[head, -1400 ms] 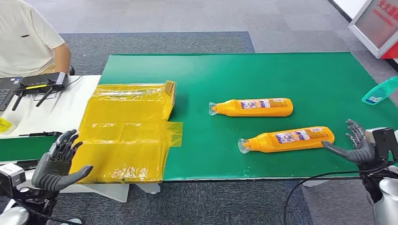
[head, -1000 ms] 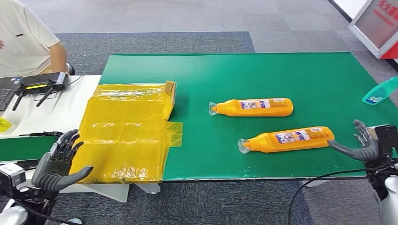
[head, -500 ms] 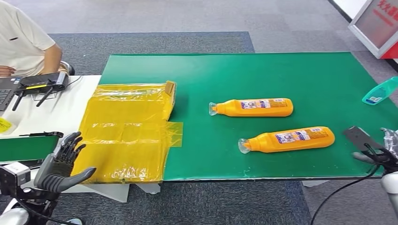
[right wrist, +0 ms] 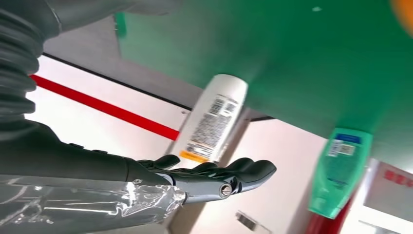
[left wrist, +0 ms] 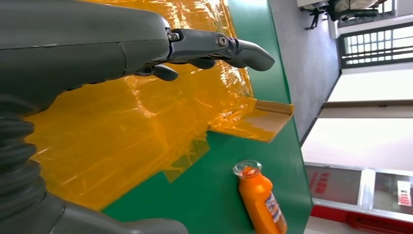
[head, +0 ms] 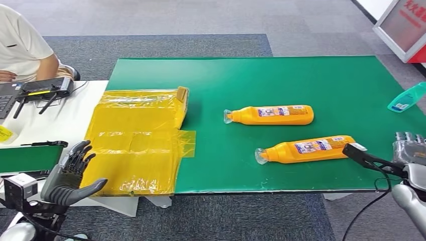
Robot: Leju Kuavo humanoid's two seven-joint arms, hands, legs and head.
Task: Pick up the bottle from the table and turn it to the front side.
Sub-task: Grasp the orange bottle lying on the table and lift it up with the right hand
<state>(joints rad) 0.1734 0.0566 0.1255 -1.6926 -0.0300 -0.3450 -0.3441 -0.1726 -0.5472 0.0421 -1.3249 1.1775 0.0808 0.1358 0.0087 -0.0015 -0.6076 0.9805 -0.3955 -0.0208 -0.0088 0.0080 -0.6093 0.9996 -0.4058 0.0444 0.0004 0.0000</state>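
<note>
Nearby, glossy orange bottle (head: 306, 148) lying flat on green mat (head: 281, 80); both robot hands spread, empty: left (head: 68, 175), right (head: 397, 155).

Cut off and blurred

The teal bottle (head: 408, 97) runs off the head view's right edge; the person (head: 20, 45) is cropped at the left; bottle labels are too small to read.

Two orange bottles (head: 305, 148) (head: 271, 115) lie flat, apart, on the green table, clear caps pointing left.
</note>
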